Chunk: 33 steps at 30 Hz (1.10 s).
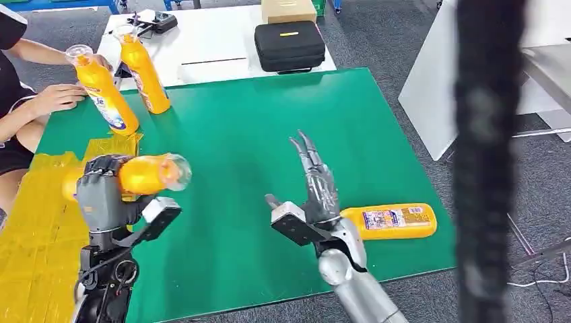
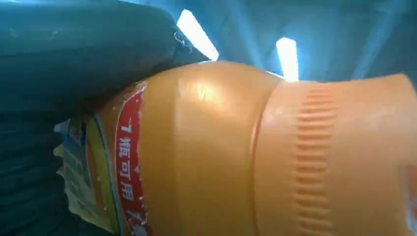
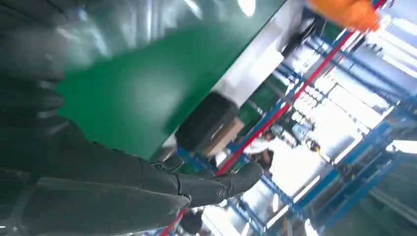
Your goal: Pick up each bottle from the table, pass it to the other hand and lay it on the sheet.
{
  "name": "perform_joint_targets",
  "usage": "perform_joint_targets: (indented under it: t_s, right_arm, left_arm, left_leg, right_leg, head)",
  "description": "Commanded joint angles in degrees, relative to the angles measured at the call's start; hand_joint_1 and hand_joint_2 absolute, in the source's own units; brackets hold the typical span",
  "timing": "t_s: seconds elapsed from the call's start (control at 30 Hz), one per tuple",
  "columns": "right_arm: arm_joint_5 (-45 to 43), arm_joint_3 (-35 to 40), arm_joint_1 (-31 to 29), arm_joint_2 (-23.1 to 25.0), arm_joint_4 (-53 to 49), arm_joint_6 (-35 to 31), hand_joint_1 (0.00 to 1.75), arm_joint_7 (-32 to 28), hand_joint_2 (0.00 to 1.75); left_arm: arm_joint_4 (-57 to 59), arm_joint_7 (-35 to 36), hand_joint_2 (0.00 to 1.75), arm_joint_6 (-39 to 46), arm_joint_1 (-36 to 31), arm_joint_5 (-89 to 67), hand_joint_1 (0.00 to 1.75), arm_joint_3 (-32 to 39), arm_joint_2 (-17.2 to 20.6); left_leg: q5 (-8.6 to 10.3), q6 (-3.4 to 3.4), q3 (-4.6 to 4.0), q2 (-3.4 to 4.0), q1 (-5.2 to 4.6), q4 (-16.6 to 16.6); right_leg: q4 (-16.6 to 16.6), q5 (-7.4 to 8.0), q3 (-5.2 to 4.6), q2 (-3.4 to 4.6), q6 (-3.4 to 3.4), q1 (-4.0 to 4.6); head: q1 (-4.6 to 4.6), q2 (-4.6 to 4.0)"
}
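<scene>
Your left hand [image 1: 101,192] at eight o'clock is clamped round a glossy orange plastic bottle [image 1: 149,173] held sideways, clear cap end toward the table centre, above the edge of the crinkled yellow sheet [image 1: 34,222]. Your right hand [image 1: 316,185] at six o'clock is empty, fingers straight and apart, just beside a second orange labelled bottle [image 1: 390,221] lying flat on the green table [image 1: 236,134]. At eleven o'clock, a person's hands [image 1: 57,97] are beside two upright orange bottles [image 1: 145,74].

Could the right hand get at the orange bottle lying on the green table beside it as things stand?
Probably yes: the right hand is open, fingers extended, and the lying bottle sits just beside its wrist on the green table with nothing between them.
</scene>
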Motion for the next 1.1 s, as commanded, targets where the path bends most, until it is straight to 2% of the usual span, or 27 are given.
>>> perform_joint_targets:
  t_s: [0.03, 0.07, 0.13, 0.17, 0.2, 0.23, 0.3, 0.37, 0.5, 0.57, 0.6, 0.63, 0.77, 0.83, 0.9, 1.03, 1.07, 1.1]
  right_arm:
    - [8.68, -5.8, 5.02, -3.69, -8.99, -0.8, 0.0, 3.82, 1.75]
    - [10.47, -6.85, 6.3, -4.71, -9.55, -0.95, 0.0, 4.44, 1.75]
    - [11.3, -7.36, 6.91, -5.08, -9.93, -0.77, 0.0, 4.89, 1.75]
    - [13.44, -8.66, 8.47, -5.83, -11.14, -0.65, 0.0, 5.97, 1.75]
    - [14.97, -9.63, 9.66, -6.31, -12.08, -0.07, 0.0, 7.05, 1.75]
    - [14.97, -9.63, 9.66, -6.31, -12.08, -0.07, 0.0, 7.05, 1.75]
    - [17.09, -11.51, 12.31, -6.4, -14.4, 1.77, 0.0, 8.53, 1.75]
    - [17.93, -11.96, 13.28, -6.36, -14.71, 2.12, 0.0, 8.75, 1.75]
    - [23.36, -12.76, 15.16, -6.53, -14.96, 7.31, 0.0, 12.64, 1.75]
    - [23.36, -12.76, 15.16, -6.53, -14.96, 7.31, 0.0, 12.64, 1.75]
    - [25.1, -12.84, 15.25, -6.59, -15.33, 9.57, 0.0, 13.58, 1.75]
    - [26.48, -12.85, 15.01, -6.7, -15.61, 12.49, 0.0, 14.4, 1.75]
    - [29.57, -13.08, 15.12, -7.25, -16.43, 16.34, 0.0, 15.98, 1.75]
    - [33.61, -13.42, 16.73, -9.25, -17.96, 19.65, 0.0, 17.65, 1.75]
    - [35.47, -13.55, 17.59, -11.55, -18.29, 21.8, 0.0, 18.15, 1.75]
    - [38.22, -13.9, 16.39, -14.55, -16.97, 25.35, 0.0, 18.93, 1.75]
    - [38.21, -14.07, 16.27, -14.71, -16.84, 25.41, 0.0, 18.9, 1.75]
    - [38.54, -13.99, 15.87, -15.29, -16.31, 26.82, 0.0, 18.66, 1.75]
  left_arm:
    - [14.27, 47.62, 1.75, -0.66, -11.6, -11.7, 1.73, -36.04, 26.03]
    - [18.37, 52.28, 1.75, -2.2, -14.45, -11.7, 1.75, -42.98, 26.52]
    - [19.92, 53.15, 1.75, -2.98, -14.9, -11.7, 1.75, -44.44, 26.17]
    - [22.74, 52.18, 1.75, -4.3, -14.89, -11.7, 1.75, -44.08, 25.09]
    - [24.83, 50.2, 1.75, -5.38, -14.43, -11.7, 1.75, -42.22, 24.13]
    - [24.83, 50.2, 1.75, -5.38, -14.43, -11.7, 1.75, -42.22, 24.13]
    - [30.09, 43.75, 1.75, -5.25, -13.14, -11.7, 1.75, -34.86, 20.7]
    - [32.22, 41.74, 1.75, -4.12, -13.11, -11.7, 1.75, -32.67, 19.58]
    - [35.9, 35.66, 1.75, -4.07, -12.73, -11.7, 1.75, -26.26, 16.36]
    - [35.9, 35.66, 1.75, -4.07, -12.73, -11.7, 1.71, -26.26, 16.36]
    - [36.77, 35.97, 1.75, -4.39, -12.98, -11.7, 0.23, -25.68, 15.93]
    - [37.06, 36.09, 1.75, -4.13, -12.7, -11.7, 0.0, -23.93, 15.47]
    - [37.38, 38.19, 1.75, -4.36, -12.5, -11.7, 0.0, -23.23, 15.5]
    - [36.15, 40.83, 1.75, -3.76, -11.19, -11.7, 0.0, -20.36, 14.91]
    - [33.77, 41.24, 1.75, -3.64, -9.23, -11.7, 0.0, -17.44, 14.55]
    - [29.86, 36.64, 1.75, -3.23, -6.39, -11.7, 0.0, -8.87, 11.7]
    - [29.79, 36.51, 1.75, -3.26, -6.4, -11.7, 0.0, -8.75, 11.7]
    - [28.9, 34.46, 1.75, -2.65, -5.86, -11.3, 0.0, -5.08, 9.9]
  left_leg:
    - [0.03, -0.17, 0.1, -0.29, 0.04, -0.05]
    - [0.02, -0.29, 0.17, -0.79, 0.12, 0.03]
    - [0.05, -0.28, 0.22, -0.79, 0.15, 0.02]
    - [0.05, -0.27, 0.29, -0.41, 0.08, -0.03]
    - [0.04, -0.19, 0.29, -0.1, 0.04, -0.11]
    - [-0.01, -0.21, 0.41, -0.21, 0.05, -0.11]
    - [-0.11, -0.22, 0.52, -0.27, 0.12, -0.04]
    - [-0.05, -0.17, 0.29, 0.1, 0.13, -0.05]
    - [-0.17, -0.24, 0.41, 0.15, 0.02, -0.04]
    - [-0.19, -0.25, 0.41, 0.04, 0.06, 0.0]
    - [-0.28, -0.32, 0.54, 0.06, 0.08, 0.05]
    - [-0.12, -0.18, 0.2, 0.07, 0.02, -0.02]
    - [-0.23, -0.27, 0.36, 0.18, 0.04, 0.05]
    - [-0.11, -0.17, 0.16, 0.16, 0.0, -0.02]
    - [-0.18, -0.21, 0.31, 0.1, 0.02, 0.0]
    - [-0.15, -0.14, 0.21, 0.23, -0.01, -0.02]
    - [-0.29, -0.21, 0.43, 0.27, 0.02, 0.04]
    - [-0.41, -0.27, 0.57, 0.28, 0.05, 0.12]
  right_leg:
    - [0.03, -0.1, 0.16, -0.37, -0.06, 0.03]
    - [0.1, -0.27, 0.4, -0.94, -0.1, 0.12]
    - [0.05, -0.26, 0.26, -0.97, -0.1, 0.15]
    - [0.03, -0.22, 0.18, -0.69, -0.1, 0.09]
    - [-0.07, -0.1, 0.15, -0.34, -0.08, 0.06]
    - [-0.07, -0.17, 0.36, -0.47, -0.07, 0.06]
    - [-0.07, -0.26, 0.55, -0.4, -0.03, 0.14]
    - [-0.05, -0.09, 0.29, -0.03, -0.04, 0.13]
    - [-0.03, -0.19, 0.37, -0.12, -0.05, 0.03]
    - [-0.03, -0.22, 0.4, -0.17, -0.06, 0.07]
    - [0.0, -0.3, 0.53, -0.19, -0.07, 0.1]
    - [-0.06, -0.1, 0.18, -0.04, -0.03, 0.04]
    - [0.01, -0.19, 0.33, -0.02, -0.05, 0.06]
    - [-0.04, -0.09, 0.11, 0.0, -0.03, 0.02]
    - [-0.04, -0.18, 0.28, -0.09, -0.03, 0.04]
    - [-0.06, -0.09, 0.16, 0.1, 0.0, 0.0]
    - [-0.04, -0.21, 0.4, 0.08, 0.01, 0.04]
    - [0.01, -0.31, 0.55, 0.04, 0.0, 0.07]
  head:
    - [0.0, 0.0]
    - [0.04, 0.0]
    - [0.0, 0.0]
    - [-0.09, 0.0]
    - [-0.13, 0.0]
    - [-0.02, 0.0]
    - [0.04, 0.0]
    - [0.04, 0.0]
    - [0.0, 0.0]
    - [0.0, 0.0]
    - [0.0, 0.0]
    - [0.02, 0.0]
    - [0.0, 0.0]
    - [0.0, 0.0]
    - [0.0, 0.0]
    - [0.0, 0.0]
    - [-0.02, 0.0]
    - [-0.02, 0.0]
